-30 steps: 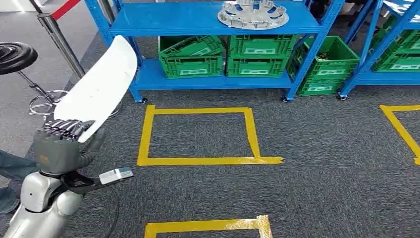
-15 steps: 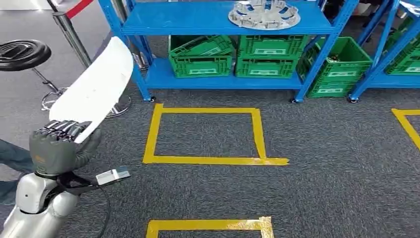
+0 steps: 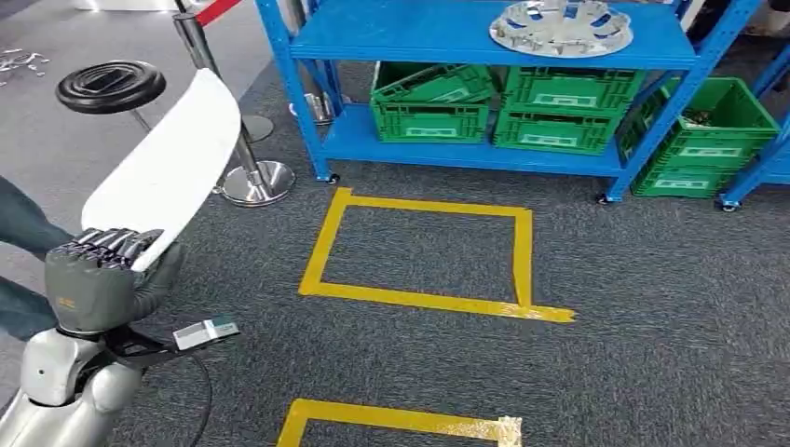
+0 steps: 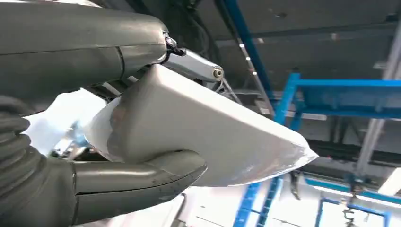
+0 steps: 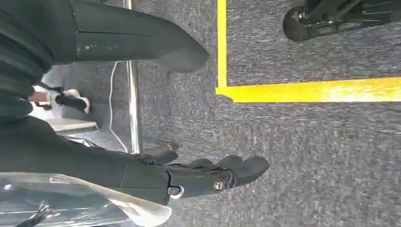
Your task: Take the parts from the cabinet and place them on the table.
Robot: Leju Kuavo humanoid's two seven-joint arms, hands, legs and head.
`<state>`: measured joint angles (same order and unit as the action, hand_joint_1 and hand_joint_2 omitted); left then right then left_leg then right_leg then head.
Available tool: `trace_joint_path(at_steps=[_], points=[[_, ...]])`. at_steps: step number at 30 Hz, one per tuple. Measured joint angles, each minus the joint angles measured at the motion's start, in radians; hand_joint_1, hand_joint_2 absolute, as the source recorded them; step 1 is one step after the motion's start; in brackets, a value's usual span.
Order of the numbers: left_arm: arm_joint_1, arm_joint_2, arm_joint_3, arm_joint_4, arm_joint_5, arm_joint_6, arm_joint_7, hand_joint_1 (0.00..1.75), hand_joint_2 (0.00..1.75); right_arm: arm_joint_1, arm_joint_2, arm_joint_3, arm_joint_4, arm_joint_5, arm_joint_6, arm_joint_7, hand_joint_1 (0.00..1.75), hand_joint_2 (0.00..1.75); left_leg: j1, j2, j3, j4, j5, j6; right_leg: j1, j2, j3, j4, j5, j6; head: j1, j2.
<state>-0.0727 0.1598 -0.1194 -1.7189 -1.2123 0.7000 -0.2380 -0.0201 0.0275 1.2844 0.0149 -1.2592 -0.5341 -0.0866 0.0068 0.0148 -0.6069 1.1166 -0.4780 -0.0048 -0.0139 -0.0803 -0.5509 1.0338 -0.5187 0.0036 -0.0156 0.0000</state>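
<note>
White plastic part [image 3: 168, 168] is clamped at its lower end by the left hand [image 3: 104, 275], slanting up left of the blue cabinet [image 3: 484, 42], so carrying should stay level and slow, while the right hand [image 5: 208, 177] hangs empty, fingers loosely apart.

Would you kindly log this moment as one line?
left hand: grips white panel, raised | right hand: hangs over carpet, holds nothing | table: unseen
</note>
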Motion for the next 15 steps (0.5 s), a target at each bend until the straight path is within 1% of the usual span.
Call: trace_joint_path(at_steps=[1,2,3,4,5,6,7,8,9,10,11,12,13,14,15], points=[[-0.002,0.001,0.0,0.0,0.0,0.0,0.0,1.75,1.75,0.0,0.0,0.0,0.0,0.0,0.001,0.0,0.0,1.75,-0.011,0.046,0.033,-0.069,0.008,0.012,0.001,-0.01,0.002,-0.001,0.0,0.0,0.001,0.0],[-0.005,0.001,0.0,0.0,0.0,0.0,0.0,1.75,1.75,-0.001,0.0,0.0,0.0,0.0,0.001,0.0,0.0,1.75,-0.021,0.068,0.04,-0.086,-0.002,0.016,0.009,-0.02,0.0,0.0,-0.003,0.005,0.001,0.0],[-0.007,0.001,-0.001,-0.002,0.0,0.0,0.0,1.75,1.75,0.0,0.0,0.0,0.0,0.001,0.002,0.0,0.0,1.75,-0.022,0.058,0.036,-0.086,-0.002,0.017,0.007,-0.033,-0.002,-0.002,-0.001,0.007,-0.001,0.0],[-0.006,0.003,0.0,-0.003,0.0,0.0,0.0,1.75,1.75,0.0,0.0,0.0,0.0,0.001,0.002,0.001,0.0,1.75,-0.024,0.045,0.032,-0.087,0.0,0.019,0.007,-0.046,0.0,-0.004,-0.001,0.01,0.0,0.0],[-0.003,0.004,0.0,-0.003,0.0,0.0,0.0,1.75,1.75,-0.003,0.0,0.0,0.0,0.001,0.003,0.002,0.0,1.75,-0.024,0.032,0.027,-0.09,0.002,0.023,0.007,-0.059,0.006,-0.01,0.001,0.015,-0.001,0.0],[-0.003,0.006,0.001,-0.004,0.0,0.0,0.0,1.75,1.75,-0.005,0.0,0.001,0.0,0.001,0.003,0.002,0.0,1.75,-0.018,0.018,0.04,-0.109,0.012,0.03,0.009,-0.068,0.008,-0.011,-0.005,0.022,-0.001,0.0],[-0.001,0.005,0.0,-0.005,0.0,0.0,0.0,1.75,1.75,-0.008,0.0,0.001,0.0,0.001,0.003,0.002,0.0,1.75,-0.014,0.012,0.043,-0.117,0.019,0.032,0.004,-0.015,-0.001,0.001,-0.02,0.026,0.003,0.0],[-0.008,0.005,0.0,-0.006,0.0,0.002,0.0,1.75,1.75,-0.009,0.0,0.001,0.0,0.001,0.003,0.002,0.0,1.75,-0.011,0.002,0.041,-0.119,0.023,0.038,0.002,0.037,-0.023,0.05,-0.053,0.026,0.004,0.0],[-0.008,0.005,0.0,-0.006,0.0,0.001,-0.001,1.75,1.75,-0.007,0.0,0.001,0.0,0.002,0.003,0.002,0.0,1.75,-0.011,-0.01,0.038,-0.119,0.024,0.039,0.002,0.062,-0.057,0.123,-0.087,0.027,0.007,0.0],[-0.005,0.004,0.0,-0.006,0.0,0.001,-0.001,1.75,1.75,-0.005,0.0,0.001,0.0,0.002,0.003,0.002,0.0,1.75,-0.012,-0.024,0.037,-0.119,0.024,0.04,0.002,0.075,-0.102,0.217,-0.125,0.028,0.008,0.0],[-0.004,0.004,0.0,-0.006,0.0,0.001,-0.001,1.75,1.75,-0.004,0.0,0.001,0.0,0.002,0.003,0.002,0.0,1.75,-0.013,-0.036,0.037,-0.119,0.024,0.04,0.003,0.078,-0.133,0.274,-0.14,0.029,0.007,0.0],[-0.003,0.004,0.0,-0.006,0.0,0.001,-0.001,1.75,1.75,-0.001,0.0,0.001,0.0,0.002,0.004,0.004,0.0,1.75,-0.014,-0.051,0.037,-0.118,0.024,0.04,0.004,0.079,-0.146,0.292,-0.131,0.029,0.008,0.0],[-0.003,0.004,0.0,-0.006,0.0,0.001,0.0,1.75,1.75,0.0,0.0,0.001,0.0,0.002,0.004,0.005,0.0,1.75,-0.014,-0.065,0.038,-0.117,0.024,0.04,0.004,0.08,-0.136,0.264,-0.1,0.029,0.006,0.0],[-0.003,0.004,0.0,-0.006,0.0,0.001,0.0,1.75,1.75,0.001,0.0,0.002,0.0,0.002,0.005,0.005,0.0,1.75,-0.013,-0.082,0.038,-0.115,0.024,0.04,0.003,0.083,-0.107,0.194,-0.053,0.028,0.008,0.0],[-0.003,0.004,0.0,-0.006,0.0,0.001,0.0,1.75,1.75,0.001,0.0,0.002,0.0,0.002,0.007,0.005,0.0,1.75,-0.012,-0.095,0.039,-0.112,0.022,0.037,0.001,0.094,-0.068,0.106,-0.004,0.026,0.007,0.0]])
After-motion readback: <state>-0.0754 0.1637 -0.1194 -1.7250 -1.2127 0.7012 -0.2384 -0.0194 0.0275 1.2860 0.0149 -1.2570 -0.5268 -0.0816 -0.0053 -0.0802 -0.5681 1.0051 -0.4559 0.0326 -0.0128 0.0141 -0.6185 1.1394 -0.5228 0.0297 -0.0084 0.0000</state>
